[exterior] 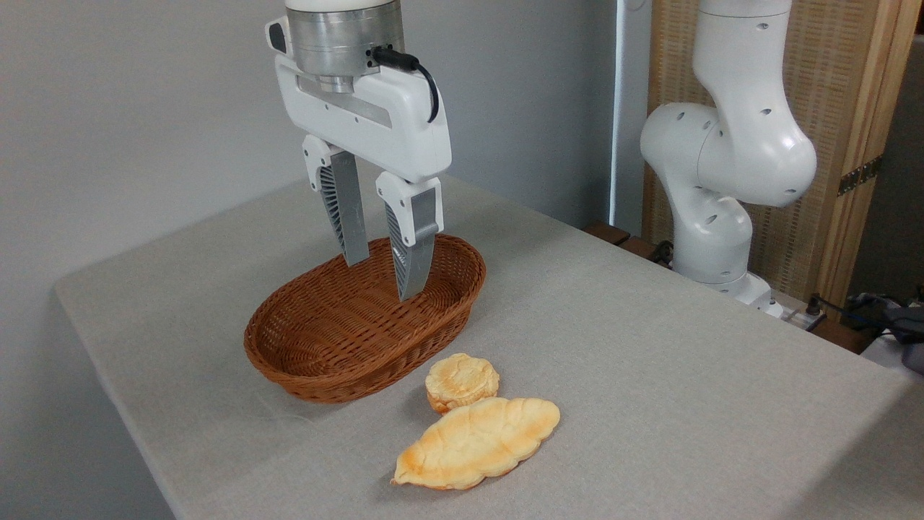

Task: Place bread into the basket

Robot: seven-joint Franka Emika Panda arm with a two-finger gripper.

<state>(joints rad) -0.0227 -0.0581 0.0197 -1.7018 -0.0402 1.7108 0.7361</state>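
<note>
Bread [478, 442], flat, lobed, golden, lies outside the woven basket [317, 361].

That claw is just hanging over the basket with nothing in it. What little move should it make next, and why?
Probably swing toward the camera until it is above the bread. The gripper is open and empty, hanging over the basket, which holds nothing, while the leaf-shaped loaf lies flat on the table in front of the basket, touching a small round bun. It needs to be over the loaf before lowering.

Hand [385, 278] vertical, fingers down, jaws apart, empty.
</note>
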